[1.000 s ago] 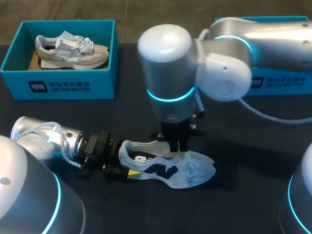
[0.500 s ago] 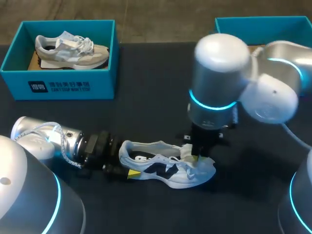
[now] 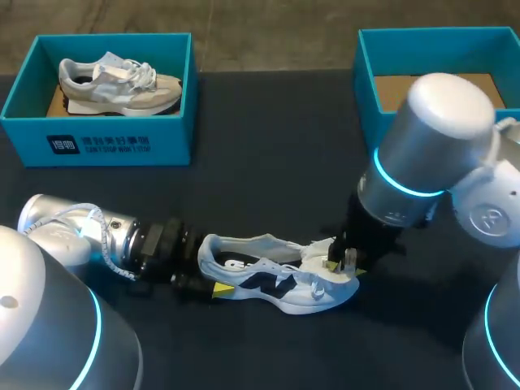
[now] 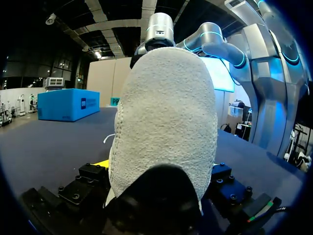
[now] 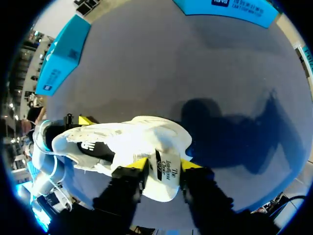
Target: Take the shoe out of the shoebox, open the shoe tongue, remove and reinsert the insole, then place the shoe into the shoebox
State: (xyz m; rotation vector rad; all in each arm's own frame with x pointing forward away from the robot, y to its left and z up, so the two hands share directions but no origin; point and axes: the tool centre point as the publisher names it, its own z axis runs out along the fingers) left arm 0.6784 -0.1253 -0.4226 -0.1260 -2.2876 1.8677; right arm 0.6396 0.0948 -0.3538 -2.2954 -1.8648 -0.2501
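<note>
Shoe lies on the table at lower middle of the head view, heel clamped in the left jaws, tongue pinched by the right jaws, which should probably draw it gently toeward without dragging the heel free.

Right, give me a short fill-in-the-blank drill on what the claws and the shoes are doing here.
The left claw holds the white shoe by its ____.
The right claw pinches that shoe's ____.
The grey shoe sits in the shoebox on the robot's ____.
Missing words: heel, tongue, left.
</note>
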